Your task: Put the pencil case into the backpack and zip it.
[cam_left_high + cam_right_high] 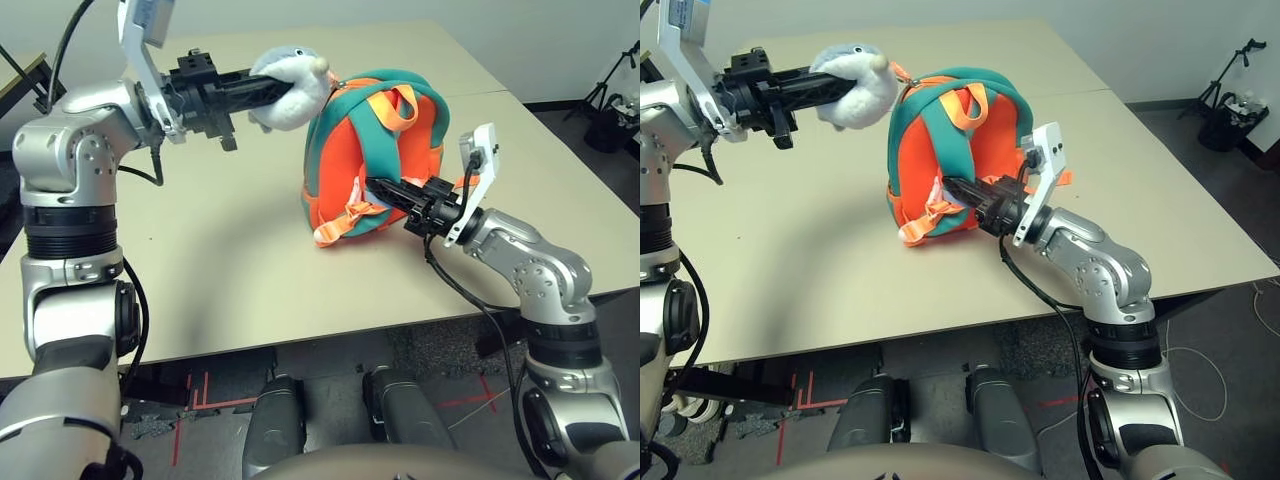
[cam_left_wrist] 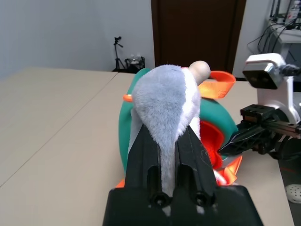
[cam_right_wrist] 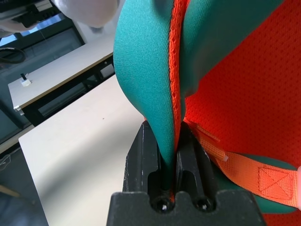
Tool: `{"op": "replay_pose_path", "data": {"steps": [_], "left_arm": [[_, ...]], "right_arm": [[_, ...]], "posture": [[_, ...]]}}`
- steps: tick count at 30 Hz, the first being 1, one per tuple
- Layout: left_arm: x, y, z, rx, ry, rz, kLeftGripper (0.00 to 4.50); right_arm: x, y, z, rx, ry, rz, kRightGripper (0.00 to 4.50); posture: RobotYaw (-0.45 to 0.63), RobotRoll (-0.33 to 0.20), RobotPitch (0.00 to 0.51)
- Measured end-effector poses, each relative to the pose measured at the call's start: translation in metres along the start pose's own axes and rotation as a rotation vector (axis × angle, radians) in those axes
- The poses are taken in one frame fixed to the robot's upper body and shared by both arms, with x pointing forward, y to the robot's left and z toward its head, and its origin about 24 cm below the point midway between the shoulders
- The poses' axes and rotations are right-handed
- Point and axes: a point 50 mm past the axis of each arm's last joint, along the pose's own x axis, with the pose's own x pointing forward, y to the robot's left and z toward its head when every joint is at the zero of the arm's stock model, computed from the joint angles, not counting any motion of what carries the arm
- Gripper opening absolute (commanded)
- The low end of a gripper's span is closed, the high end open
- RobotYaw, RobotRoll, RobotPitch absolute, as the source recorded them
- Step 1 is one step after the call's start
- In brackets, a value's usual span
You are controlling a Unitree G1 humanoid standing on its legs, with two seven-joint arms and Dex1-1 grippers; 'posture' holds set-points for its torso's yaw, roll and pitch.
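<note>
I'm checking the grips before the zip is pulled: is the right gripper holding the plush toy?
No, the right gripper is clamped on the backpack's teal strap.

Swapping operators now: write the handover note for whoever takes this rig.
Left gripper: shut on the plush fish, at the backpack's top.
Right gripper: shut on a teal shoulder strap.
Backpack: upright on the table, straps toward the robot.
Pencil case: not seen, so I can't tell whether it is packed.
Left: confirm the case is inside, then check the zip, whose state is unclear.
</note>
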Motion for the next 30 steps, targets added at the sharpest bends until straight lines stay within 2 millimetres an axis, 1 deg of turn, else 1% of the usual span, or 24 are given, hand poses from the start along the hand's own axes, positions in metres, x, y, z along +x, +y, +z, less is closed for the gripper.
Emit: {"op": "replay_pose_path", "data": {"steps": [3, 6, 8, 13, 16, 18, 23, 28, 30], "left_arm": [[-0.013, 0.003, -0.005, -0.003, 0.041, 0.025, 0.03], [-0.027, 0.004, -0.025, -0.054, 0.103, 0.049, 0.03], [-0.033, 0.003, -0.036, -0.094, 0.131, 0.056, 0.03], [-0.043, -0.010, -0.064, -0.181, 0.224, 0.035, 0.03], [-0.046, -0.019, -0.085, -0.250, 0.283, 0.016, 0.03], [-0.048, -0.023, -0.095, -0.290, 0.304, 0.022, 0.03], [-0.044, -0.031, -0.112, -0.343, 0.322, 0.015, 0.03], [-0.043, -0.035, -0.122, -0.382, 0.347, 0.016, 0.03], [-0.044, -0.039, -0.133, -0.419, 0.366, 0.018, 0.03]], "right_arm": [[0.001, 0.000, 0.000, 0.000, -0.001, 0.005, 0.04], [0.001, 0.000, 0.000, -0.001, -0.002, 0.004, 0.04], [0.001, 0.000, 0.000, -0.002, -0.003, 0.004, 0.04], [0.002, 0.000, 0.000, -0.001, -0.002, 0.003, 0.04], [0.003, 0.000, 0.000, -0.002, -0.002, 0.003, 0.04], [0.003, 0.000, 0.000, -0.002, -0.002, 0.004, 0.04], [0.004, -0.001, 0.000, 0.001, 0.000, 0.004, 0.04], [0.004, -0.002, 0.000, 0.001, 0.001, 0.003, 0.04], [0.004, -0.002, 0.000, 0.000, 0.001, 0.003, 0.04]], "posture": [[-0.08, 0.000, 0.049], [-0.08, 0.000, 0.053], [-0.08, 0.000, 0.056], [-0.07, 0.000, 0.061], [-0.06, 0.000, 0.064], [-0.06, 0.000, 0.065], [-0.07, 0.000, 0.065], [-0.07, 0.000, 0.067], [-0.07, 0.000, 0.067]]}}
